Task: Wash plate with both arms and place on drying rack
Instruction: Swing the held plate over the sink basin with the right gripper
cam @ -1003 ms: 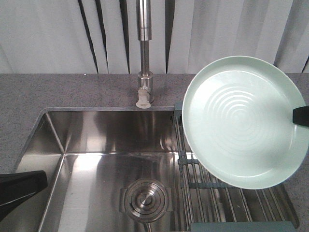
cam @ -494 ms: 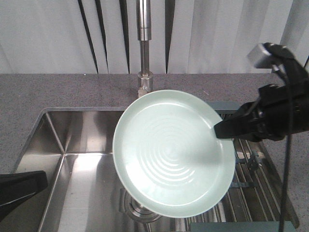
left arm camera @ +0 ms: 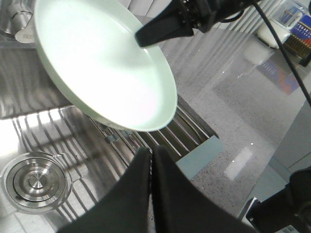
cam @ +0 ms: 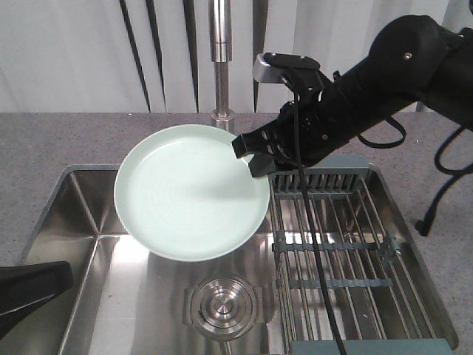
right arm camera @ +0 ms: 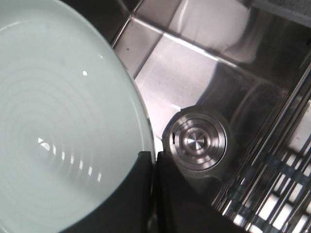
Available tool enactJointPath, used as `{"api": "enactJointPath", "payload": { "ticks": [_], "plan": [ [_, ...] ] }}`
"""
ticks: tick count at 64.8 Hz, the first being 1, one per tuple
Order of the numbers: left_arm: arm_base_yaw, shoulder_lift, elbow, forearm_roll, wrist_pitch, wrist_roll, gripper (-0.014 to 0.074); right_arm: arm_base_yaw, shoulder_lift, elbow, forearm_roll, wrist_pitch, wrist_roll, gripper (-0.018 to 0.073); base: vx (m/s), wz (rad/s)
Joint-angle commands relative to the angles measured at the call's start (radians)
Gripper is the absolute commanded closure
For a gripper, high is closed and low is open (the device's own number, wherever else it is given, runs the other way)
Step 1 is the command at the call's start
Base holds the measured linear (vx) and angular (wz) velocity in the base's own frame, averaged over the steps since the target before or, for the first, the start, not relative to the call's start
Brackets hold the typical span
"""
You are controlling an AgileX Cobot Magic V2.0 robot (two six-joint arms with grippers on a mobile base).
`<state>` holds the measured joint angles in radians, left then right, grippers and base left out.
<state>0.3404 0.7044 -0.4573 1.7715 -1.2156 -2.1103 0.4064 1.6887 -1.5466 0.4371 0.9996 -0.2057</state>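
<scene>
The pale mint-green plate [cam: 188,196] hangs tilted over the sink, just below the faucet. My right gripper [cam: 250,154] is shut on its right rim, and the black right arm [cam: 377,74] reaches in from the upper right. In the right wrist view the fingers pinch the plate [right arm camera: 58,131] at its edge, right gripper [right arm camera: 154,156]. My left gripper [left arm camera: 151,151] is shut with nothing in it, low at the sink's front left, below the plate [left arm camera: 104,63]. The drying rack [cam: 336,244] lies across the sink's right part with nothing on it.
A steel faucet [cam: 220,52] rises behind the sink basin [cam: 126,296]. The round drain [cam: 224,305] sits in the basin floor. Grey speckled counter [cam: 44,148] surrounds the sink. A black cable [cam: 310,222] dangles from the right arm over the rack.
The right arm has carried the plate leftward, from above the drying rack to over the sink by the faucet, and has come fully into view. The left gripper has stayed put.
</scene>
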Motion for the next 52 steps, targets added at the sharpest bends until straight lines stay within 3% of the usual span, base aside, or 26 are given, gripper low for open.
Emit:
{"api": "enactJointPath", "payload": {
  "ticks": [1, 8, 24, 29, 38, 52],
  "plan": [
    [0.002, -0.003, -0.024, 0.031, -0.125, -0.005, 0.0602, -0.014, -0.004, -0.116, -0.057, -0.012, 0.066, 0.0564, 0.0, 0.0],
    [0.002, -0.003, -0.024, 0.031, -0.129, -0.005, 0.0602, -0.05, 0.0, -0.176, -0.158, 0.062, 0.132, 0.0564, 0.0, 0.0],
    [0.002, -0.003, -0.024, 0.031, -0.126, -0.005, 0.0602, -0.103, -0.033, -0.187, -0.269, 0.288, 0.132, 0.0564, 0.0, 0.0],
    [0.002, -0.003, -0.024, 0.031, -0.126, -0.005, 0.0602, -0.103, -0.059, -0.165, -0.258, 0.288, 0.132, 0.0564, 0.0, 0.0],
    [0.002, -0.003, -0.024, 0.031, -0.126, -0.005, 0.0602, -0.076, -0.1, -0.091, -0.139, 0.288, 0.124, 0.0564, 0.0, 0.0],
    [0.002, -0.003, -0.024, 0.031, -0.128, -0.005, 0.0602, 0.039, -0.087, -0.053, -0.074, 0.222, 0.119, 0.0564, 0.0, 0.0]
  ]
}}
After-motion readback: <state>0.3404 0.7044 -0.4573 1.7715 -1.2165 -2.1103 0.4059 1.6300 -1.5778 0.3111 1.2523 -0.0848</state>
